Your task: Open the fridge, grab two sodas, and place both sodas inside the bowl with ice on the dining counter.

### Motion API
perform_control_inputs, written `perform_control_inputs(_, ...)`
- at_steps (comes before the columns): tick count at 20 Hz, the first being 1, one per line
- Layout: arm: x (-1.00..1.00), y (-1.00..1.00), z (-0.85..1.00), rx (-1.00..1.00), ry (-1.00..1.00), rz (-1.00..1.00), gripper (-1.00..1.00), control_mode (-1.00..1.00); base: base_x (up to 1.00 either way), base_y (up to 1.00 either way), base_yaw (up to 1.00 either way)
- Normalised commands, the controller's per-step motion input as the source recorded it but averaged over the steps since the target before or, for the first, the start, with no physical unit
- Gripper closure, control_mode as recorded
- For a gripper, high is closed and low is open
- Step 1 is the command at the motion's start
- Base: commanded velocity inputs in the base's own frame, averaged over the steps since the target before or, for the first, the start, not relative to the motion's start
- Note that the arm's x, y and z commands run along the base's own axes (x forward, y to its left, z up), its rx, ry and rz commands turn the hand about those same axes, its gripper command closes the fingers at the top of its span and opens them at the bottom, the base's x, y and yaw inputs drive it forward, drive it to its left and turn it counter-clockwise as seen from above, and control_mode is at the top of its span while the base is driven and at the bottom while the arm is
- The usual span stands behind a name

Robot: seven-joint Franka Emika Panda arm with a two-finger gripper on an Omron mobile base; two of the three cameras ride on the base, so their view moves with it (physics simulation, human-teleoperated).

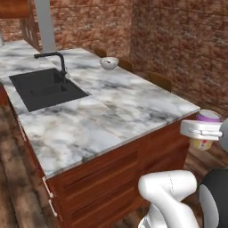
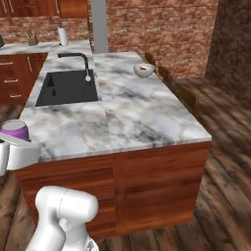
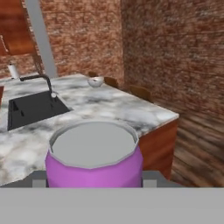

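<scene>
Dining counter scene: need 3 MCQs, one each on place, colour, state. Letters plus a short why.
1. Where is the bowl?
A. in the sink
B. on the dining counter at its far end
C. on the floor

2. What colour is the soda body in the gripper?
A. purple
B. green
C. blue

3. What is the gripper's state?
A. open, nothing in it
B. resting on the faucet
C. shut on the soda

Key: 1 B, it stands on marble beyond the sink. 2 A, the hand view shows a purple can. 3 C, the can sits upright between the fingers, off the counter's near corner.
</scene>
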Motion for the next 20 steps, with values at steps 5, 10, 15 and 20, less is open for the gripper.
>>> perform_control_inputs(5,0.0,0.0,0.0,0.0,0.0,0.0,1.0,1.0,0.31,-1.0,0.12)
perform_control_inputs(10,0.0,0.0,0.0,0.0,0.0,0.0,1.0,1.0,0.62,-0.97,0.17)
perform_control_inputs(15,0.0,0.0,0.0,0.0,0.0,0.0,1.0,1.0,0.59,-0.95,0.18)
perform_control_inputs(20,0.0,0.0,0.0,0.0,0.0,0.0,1.0,1.0,0.57,-0.92,0.2)
